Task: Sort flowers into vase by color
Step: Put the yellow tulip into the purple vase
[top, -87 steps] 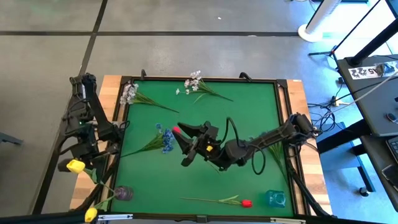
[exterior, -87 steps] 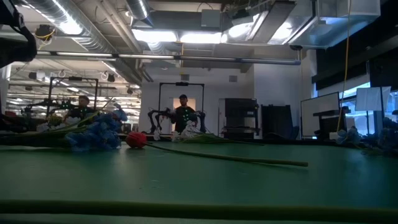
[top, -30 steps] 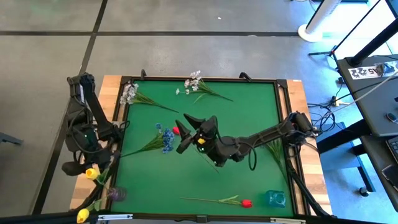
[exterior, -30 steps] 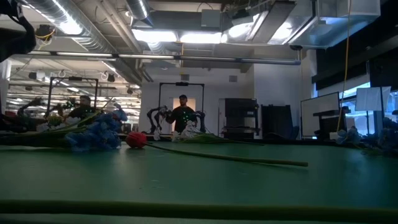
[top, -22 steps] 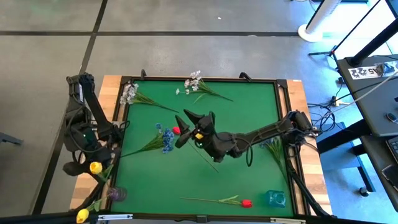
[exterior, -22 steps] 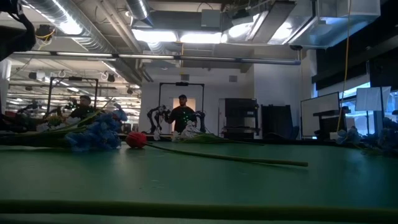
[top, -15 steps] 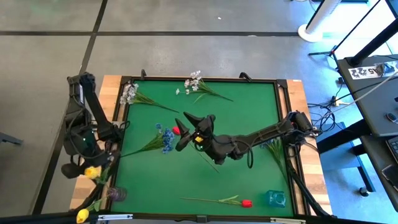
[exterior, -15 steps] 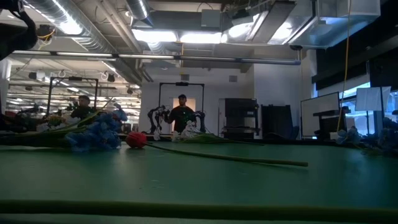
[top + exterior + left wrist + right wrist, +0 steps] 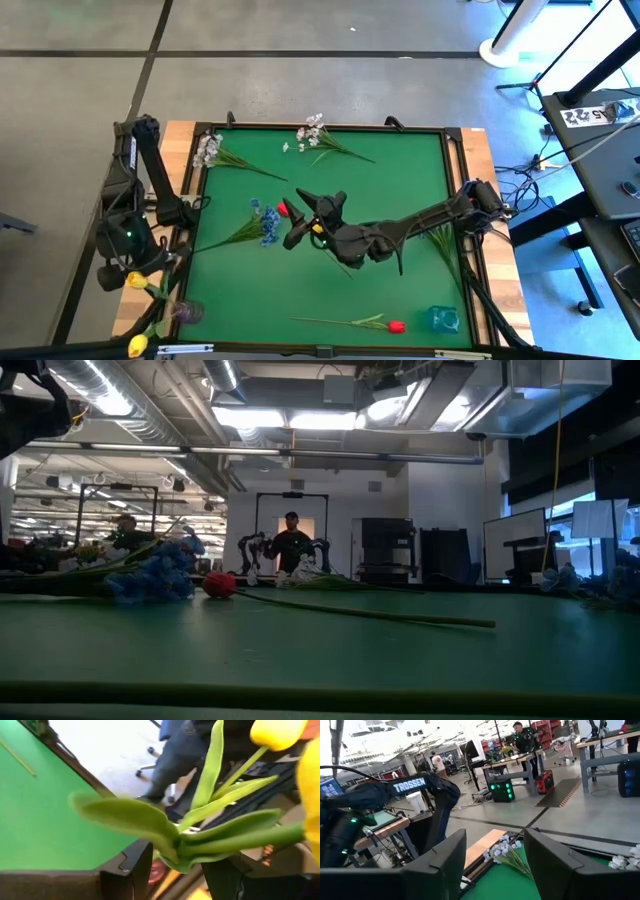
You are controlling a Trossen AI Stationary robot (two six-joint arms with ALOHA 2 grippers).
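1. High view shows the desk [image 9: 400, 180], a green mat in a dark frame, with both arms over it.
2. Left claw [image 9: 128, 276] hangs beyond the mat's left edge, above the near-left corner. Its fingers are part open, letting go of a yellow tulip [image 9: 136, 281]; the left wrist view shows the green leaves loose by the open fingers.
3. Right claw [image 9: 300, 213] reaches to mid-mat with its fingers about half open and nothing held. It sits just beside a red tulip [image 9: 283, 210] and the blue cluster [image 9: 268, 222].
4. Step in hand, as judged: draw the open left claw away from the yellow tulip in the purple vase [image 9: 186, 311]. Withdraw slowly, since a long stem can tip a light vase.
5. Purple vase, at the near-left corner, already holds two yellow tulips [image 9: 137, 346] whose heads lean outward past the edge.
6. Teal vase [image 9: 443, 319] at the near-right corner appears empty.
7. Second red tulip [image 9: 396, 326] lies flat near the teal vase; two white sprays [image 9: 206, 149] lie along the far edge.
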